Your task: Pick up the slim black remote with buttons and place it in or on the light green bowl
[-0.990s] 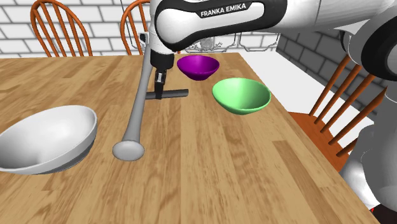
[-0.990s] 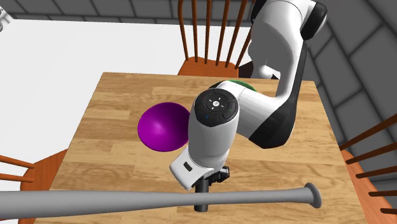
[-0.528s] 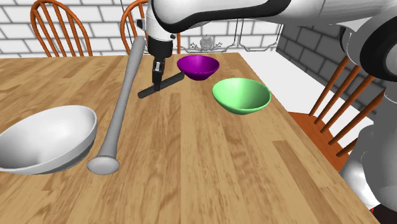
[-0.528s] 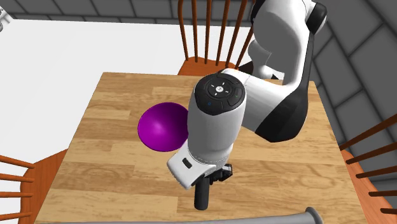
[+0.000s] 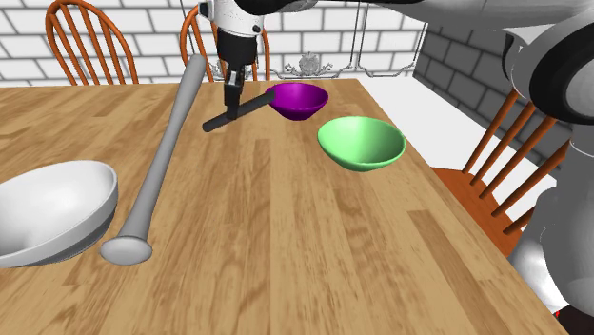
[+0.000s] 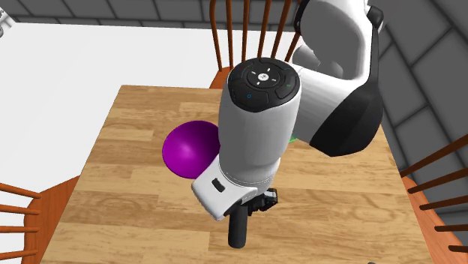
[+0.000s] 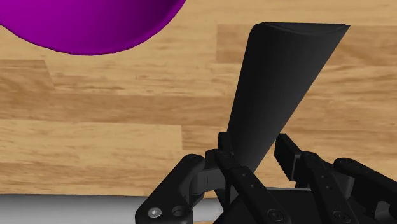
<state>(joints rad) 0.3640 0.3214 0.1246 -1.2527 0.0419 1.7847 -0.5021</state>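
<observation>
Table: wood, light brown plank-patterned top, its grain running away from the shoulder camera; also seen in the second exterior view and beneath the wrist camera. Chairs: spindle-back, orange-brown wood. In the shoulder view, two stand at the table's far edge and one stands at that view's right. In the second exterior view, one stands at the table's far end, with parts of others at the picture's left and right edges. Walls: white brick behind the far chairs, grey brick on the shoulder view's right. Floor: plain white. Light: even and bright.
</observation>
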